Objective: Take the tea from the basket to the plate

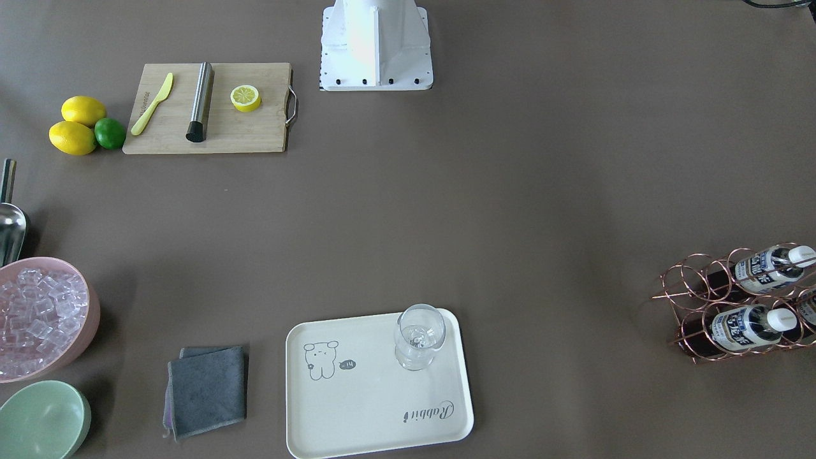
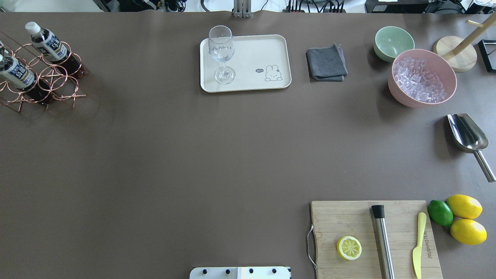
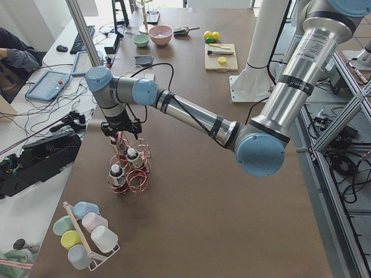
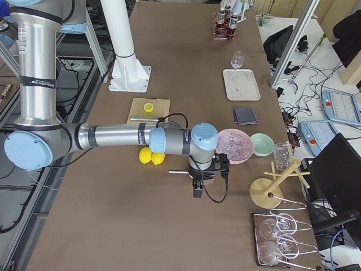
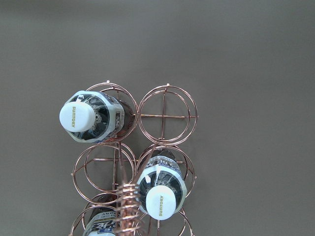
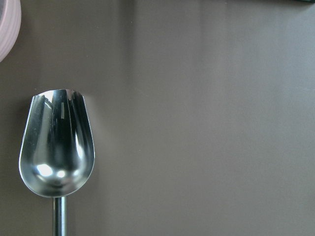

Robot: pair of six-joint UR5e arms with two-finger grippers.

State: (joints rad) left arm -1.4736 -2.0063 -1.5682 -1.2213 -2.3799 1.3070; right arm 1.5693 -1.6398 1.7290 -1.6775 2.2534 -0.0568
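Two grippers are in play, and each has its fingers apart. The left gripper [image 3: 120,134] hangs just above the looped handle of the basket [image 5: 163,116], and the top of the handle shows between its fingers. The right gripper [image 4: 197,191] hangs over the table [image 1: 446,223] near the pink bowl [image 1: 94,317]. Its wrist camera looks straight down on a steel scoop [image 6: 56,147] that lies flat on the table.

Three tea bottles [image 5: 91,117] stand upright in the copper wire rings. One is in a corner ring and one is in a middle ring on the other row. The third is partly cut off at the edge of the left wrist view. The ring beside the corner bottle holds nothing. Each bottle has a white cap, a white-and-blue label and dark brown tea inside.

The plate [image 1: 376,395] lies well apart from the basket. It carries only a clear glass [image 1: 419,338], which stands upright in one corner. The pink bowl is heaped with ice cubes [image 1: 35,312], and a mint-green bowl [image 1: 44,421] sits just beside it.
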